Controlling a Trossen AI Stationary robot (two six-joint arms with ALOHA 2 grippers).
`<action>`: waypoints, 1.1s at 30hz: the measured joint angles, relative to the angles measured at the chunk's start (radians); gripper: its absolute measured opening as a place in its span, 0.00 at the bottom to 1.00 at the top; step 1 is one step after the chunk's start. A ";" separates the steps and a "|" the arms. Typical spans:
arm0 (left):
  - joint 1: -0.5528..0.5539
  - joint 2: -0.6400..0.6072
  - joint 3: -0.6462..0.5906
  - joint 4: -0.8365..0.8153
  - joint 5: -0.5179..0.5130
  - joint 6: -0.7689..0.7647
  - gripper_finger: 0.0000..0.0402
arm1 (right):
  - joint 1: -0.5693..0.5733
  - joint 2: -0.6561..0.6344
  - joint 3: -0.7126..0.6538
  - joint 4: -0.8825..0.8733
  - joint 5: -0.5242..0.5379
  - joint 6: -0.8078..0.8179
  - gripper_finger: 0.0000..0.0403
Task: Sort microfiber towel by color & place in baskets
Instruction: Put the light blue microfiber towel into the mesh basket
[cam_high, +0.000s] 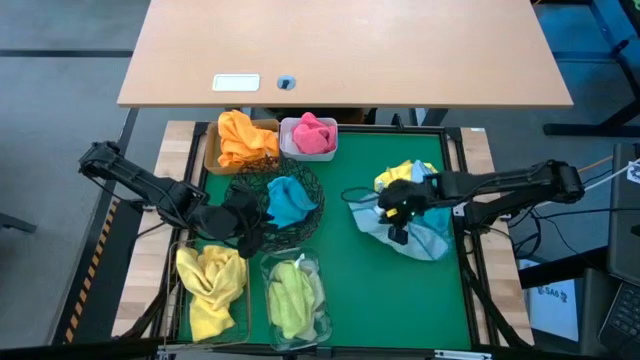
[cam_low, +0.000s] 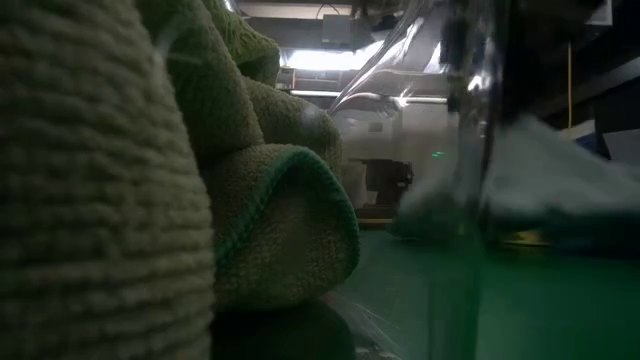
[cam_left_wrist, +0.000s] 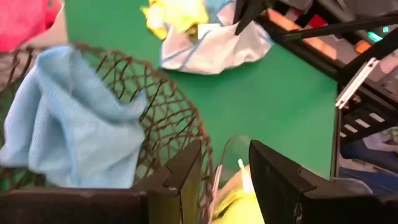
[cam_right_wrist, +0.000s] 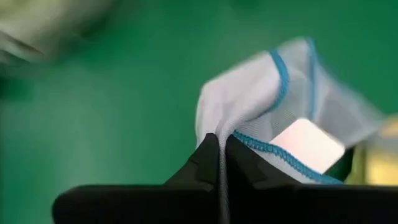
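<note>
Readable writing: "SA6", at the right. Right gripper (cam_right_wrist: 219, 155) pinching pale blue-edged towel (cam_right_wrist: 261, 106); left gripper (cam_left_wrist: 227, 180) spread beside mesh bowl (cam_left_wrist: 177, 118).

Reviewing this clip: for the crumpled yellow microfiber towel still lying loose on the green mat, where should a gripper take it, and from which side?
Probably from straight above, on the raised folds of the yellow microfiber towel facing the table's far edge. Its near side is overlapped by the pale blue-edged towel, which the right gripper is pinching, so that side invites grabbing both. The left gripper is at the black wire-mesh bowl.

Green mat (cam_high: 380, 270) under baskets, towels
</note>
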 joint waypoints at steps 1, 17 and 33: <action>0.000 0.000 0.000 0.014 -0.005 0.017 0.32 | 0.000 0.000 0.040 -0.001 -0.008 -0.018 0.03; 0.048 0.000 0.000 0.171 -0.048 0.240 0.32 | -0.015 0.022 0.525 0.279 -0.020 -0.326 0.01; 0.055 -0.205 0.000 0.363 -0.092 0.533 0.32 | -0.149 0.356 0.527 0.901 -0.046 -0.519 0.01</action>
